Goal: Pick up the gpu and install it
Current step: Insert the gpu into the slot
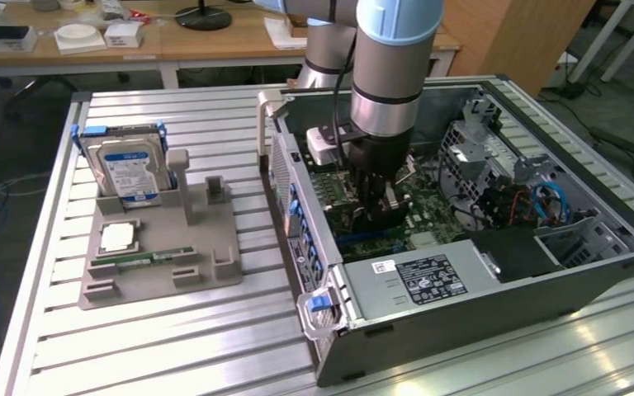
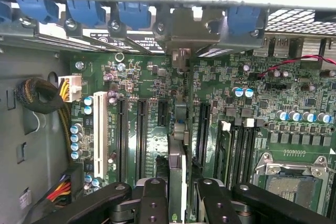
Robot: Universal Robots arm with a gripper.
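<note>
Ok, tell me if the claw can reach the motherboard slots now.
Probably yes: the claw, gripping the gpu edge-on, hangs inside the open case above the motherboard slots, nothing between.

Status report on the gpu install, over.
Gripper shut on gpu, down inside the computer case. Card edge-on over the motherboard slots. Seating unclear. Nothing seen blocking.

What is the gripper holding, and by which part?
The gripper holds the gpu by its upper edge, with the card standing on edge over the motherboard.
</note>
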